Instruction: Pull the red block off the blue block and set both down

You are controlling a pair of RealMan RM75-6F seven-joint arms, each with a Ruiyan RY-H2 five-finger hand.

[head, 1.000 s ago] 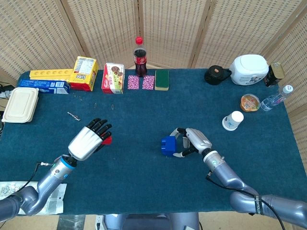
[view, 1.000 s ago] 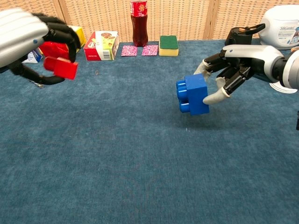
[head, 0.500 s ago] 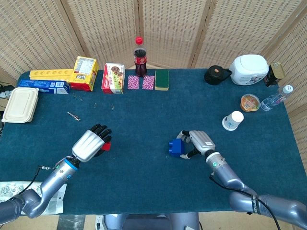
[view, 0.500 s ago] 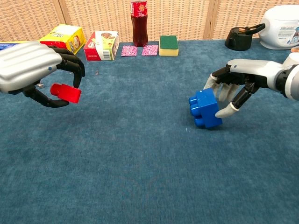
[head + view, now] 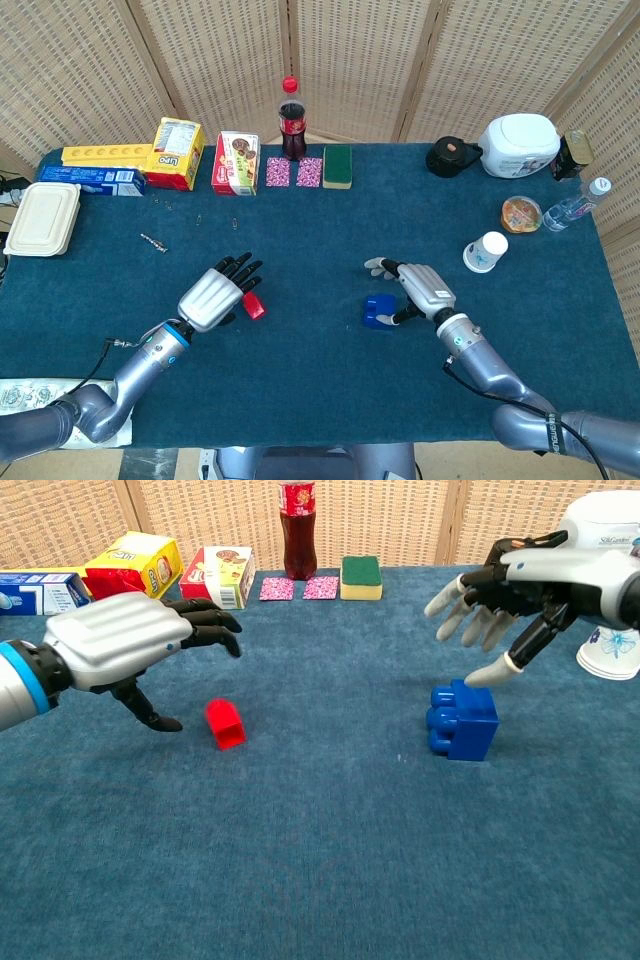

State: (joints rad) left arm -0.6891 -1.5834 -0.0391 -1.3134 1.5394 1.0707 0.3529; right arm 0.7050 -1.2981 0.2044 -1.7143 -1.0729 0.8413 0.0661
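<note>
The small red block (image 5: 254,306) (image 5: 225,724) lies alone on the blue cloth, just right of my left hand (image 5: 218,294) (image 5: 130,645). That hand hovers with fingers spread and holds nothing. The larger blue block (image 5: 380,311) (image 5: 463,720) rests on the cloth to the right. My right hand (image 5: 422,289) (image 5: 520,585) is above and behind it, fingers spread, with only the thumb tip close to the block's top. The two blocks are well apart.
Along the far edge stand a cola bottle (image 5: 292,118), snack boxes (image 5: 236,163), a green sponge (image 5: 337,166) and pink squares (image 5: 293,172). A paper cup (image 5: 486,251), a white plastic container, a food tub (image 5: 522,213) and a water bottle (image 5: 578,207) sit at the right. A lunchbox (image 5: 43,218) lies far left.
My left hand came down, and both hands let go. The red block now lies on the cloth beside my left hand, and the blue block sits on the cloth below my right hand, whose fingers have spread.
</note>
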